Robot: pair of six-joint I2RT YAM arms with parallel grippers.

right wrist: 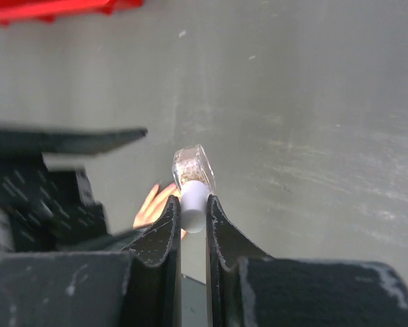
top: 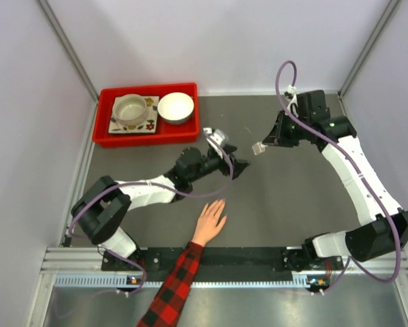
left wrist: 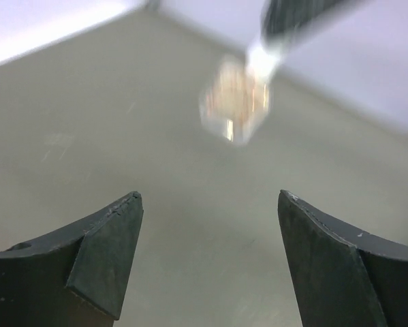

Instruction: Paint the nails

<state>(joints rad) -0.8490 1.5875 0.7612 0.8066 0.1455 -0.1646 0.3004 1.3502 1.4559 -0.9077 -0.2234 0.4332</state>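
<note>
A light-skinned hand (top: 209,221) with a red-and-black plaid sleeve lies flat on the grey table, fingers pointing away; its nails (top: 221,203) are too small to make out. My right gripper (top: 265,144) is shut on the white cap (right wrist: 193,204) of a small clear nail polish bottle (right wrist: 192,165) and holds it in the air. The hand's fingers (right wrist: 152,204) show beyond it. My left gripper (top: 239,167) is open and empty, pointing at the bottle (left wrist: 234,102), a short way from it, with its jaws wide apart (left wrist: 209,195).
A red tray (top: 105,136) at the back left holds a white bowl (top: 176,107) and a cup (top: 131,109) on a patterned square plate. White walls enclose the table on three sides.
</note>
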